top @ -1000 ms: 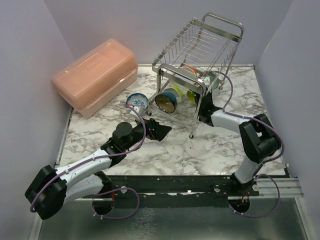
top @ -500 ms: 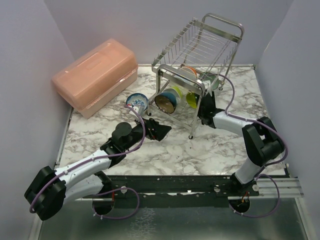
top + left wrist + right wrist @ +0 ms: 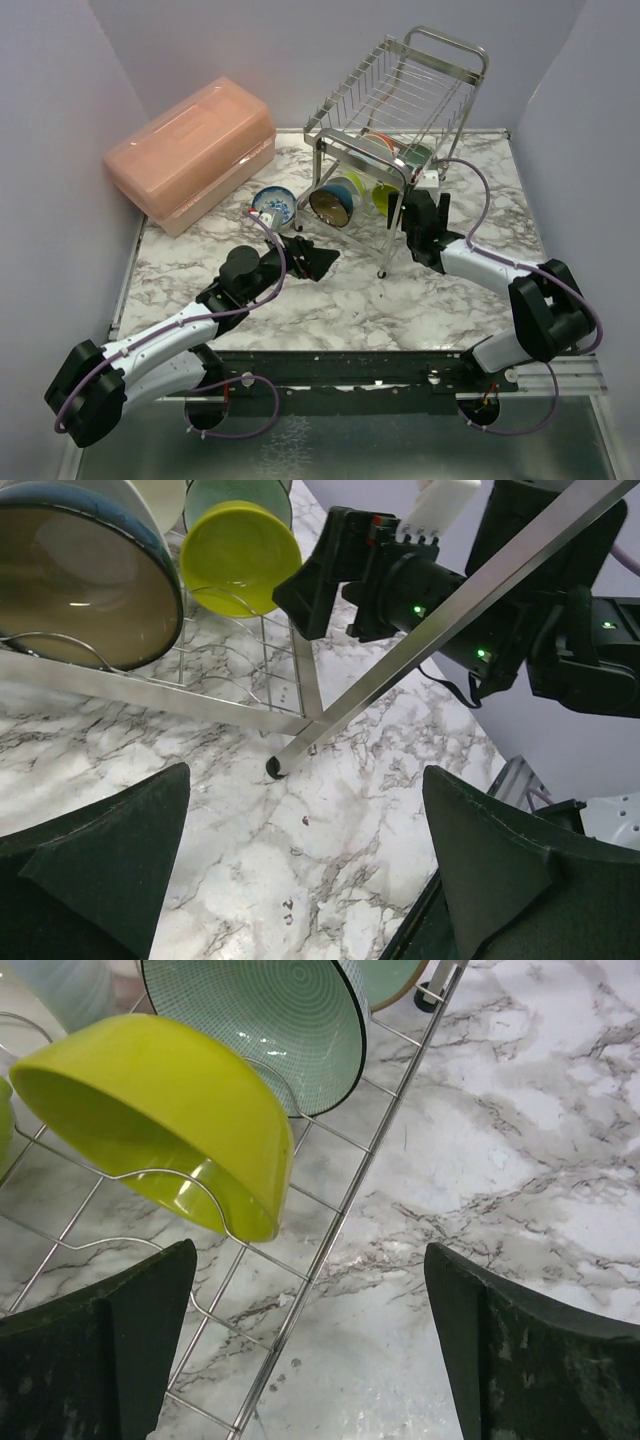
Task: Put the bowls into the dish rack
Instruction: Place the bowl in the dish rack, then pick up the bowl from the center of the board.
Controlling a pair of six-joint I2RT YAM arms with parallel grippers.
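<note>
The dish rack [image 3: 404, 98] stands at the back right, its lower shelf holding a teal bowl [image 3: 331, 203], a lime bowl [image 3: 385, 194] and a mint green bowl [image 3: 414, 158] on edge. A blue-and-white patterned bowl [image 3: 273, 204] sits on the table left of the rack. My right gripper [image 3: 411, 207] is open just outside the rack's right side, with the lime bowl [image 3: 160, 1120] resting in the wires ahead of its gripper [image 3: 310, 1350]. My left gripper [image 3: 318, 262] is open and empty over bare marble, facing the rack's front leg [image 3: 400, 650].
A pink plastic lidded box [image 3: 190, 152] lies at the back left. The marble table [image 3: 340, 300] is walled on three sides. The rack's upper shelf [image 3: 385, 85] holds nothing. The right arm's cable [image 3: 478, 180] loops beside the rack.
My right gripper has opened, let go of the lime bowl and drawn back from the rack. The left arm has stayed in place, still open.
</note>
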